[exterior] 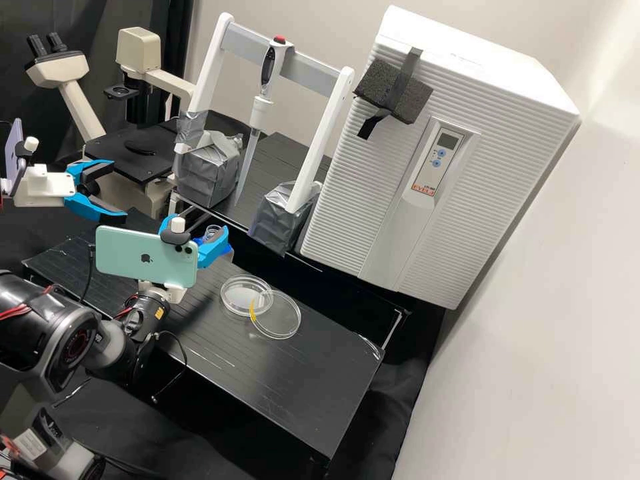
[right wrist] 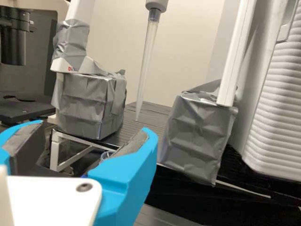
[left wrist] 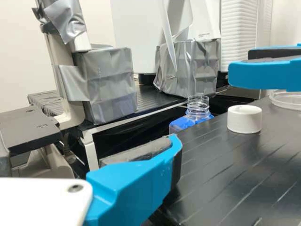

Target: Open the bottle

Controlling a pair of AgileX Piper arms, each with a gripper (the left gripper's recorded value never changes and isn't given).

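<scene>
At the bench's (exterior: pixel 287 373) back edge, we are urging slow retreat: left gripper (left wrist: pixel 202 109) and right gripper (exterior: pixel 113 191) both released, bottle (left wrist: pixel 195 117) uncapped, cap (left wrist: pixel 244 118) beside it.

One bottle (left wrist: pixel 197 110), one cap (left wrist: pixel 244 118), two petri dishes (exterior: pixel 247 295), one pipette (exterior: pixel 257 120)

A laboratory is showing itself: a microscope (exterior: pixel 80 112) is standing at the back, a pipette (exterior: pixel 259 110) is hanging from a white stand (exterior: pixel 313 70), two clear petri dishes (exterior: pixel 277 315) are lying on the black surface (exterior: pixel 293 380), beside a white ribbed instrument (exterior: pixel 480 153).
</scene>
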